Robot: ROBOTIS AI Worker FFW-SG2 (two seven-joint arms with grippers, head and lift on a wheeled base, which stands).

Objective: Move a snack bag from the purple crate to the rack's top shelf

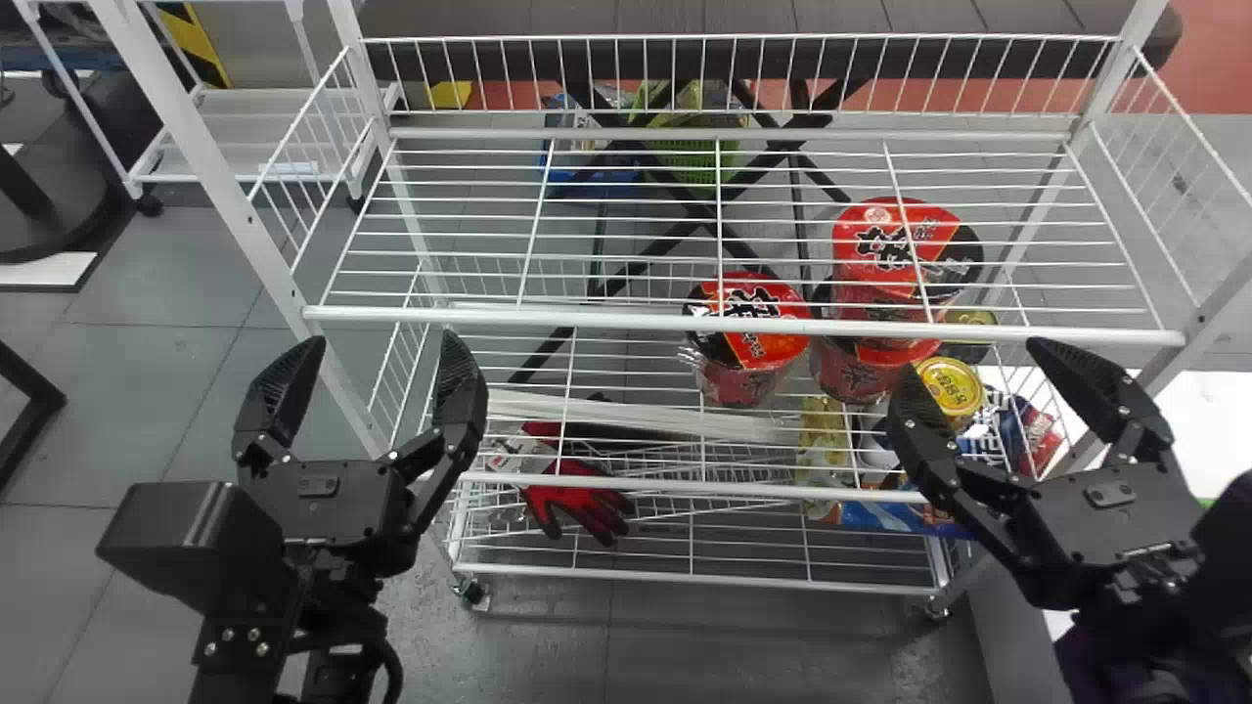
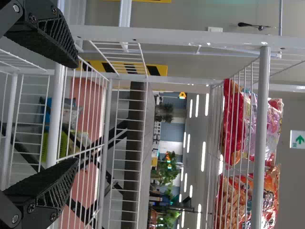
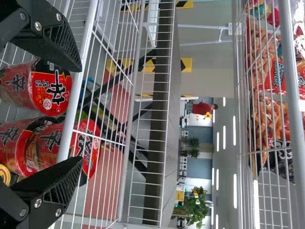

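Observation:
In the head view my left gripper (image 1: 380,342) stands open at the left front of the white rack, nothing between its fingers. My right gripper (image 1: 973,362) is open too, at the rack's right front. The left wrist view has the left gripper (image 2: 74,113) facing the rack, with snack bags (image 2: 238,124) lying behind the wire of the top shelf (image 2: 261,143). From the right wrist, the right gripper (image 3: 80,114) appears empty, and more snack bags (image 3: 271,119) rest on the top shelf (image 3: 293,95). A dark purple patch (image 1: 1081,665) shows below the right arm; whether it is the crate, I cannot tell.
A wire shelf (image 1: 743,320) spans the rack at gripper height. Below it stand red noodle cups (image 1: 748,337) and a yellow-lidded can (image 1: 949,386). Red gloves (image 1: 577,499) lie lower down. The rack's left post (image 1: 235,230) rises beside the left gripper.

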